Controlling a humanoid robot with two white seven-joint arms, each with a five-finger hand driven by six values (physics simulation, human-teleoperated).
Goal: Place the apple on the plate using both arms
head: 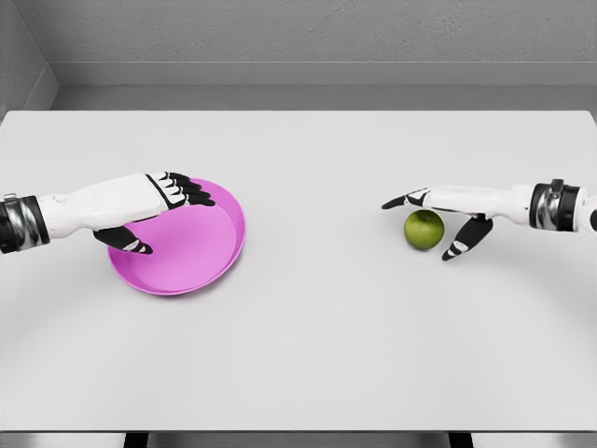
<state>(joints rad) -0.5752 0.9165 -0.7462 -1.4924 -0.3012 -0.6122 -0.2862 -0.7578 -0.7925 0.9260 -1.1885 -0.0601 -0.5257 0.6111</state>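
A green apple (pixel 423 230) rests on the white table at the right. My right hand (pixel 435 218) hovers over and beside it, fingers spread, thumb hanging down on the apple's right; it is open and not closed around the fruit. A magenta plate (pixel 201 266) lies at the left, slightly tilted. My left hand (pixel 160 213) reaches over the plate's left rim, fingers extended above the rim and thumb over the plate's inside. Whether it grips the rim is unclear.
The white table (pixel 317 345) spans the whole view. A grey wall and floor strip run along the far edge. About 170 pixels of bare tabletop separate the plate from the apple.
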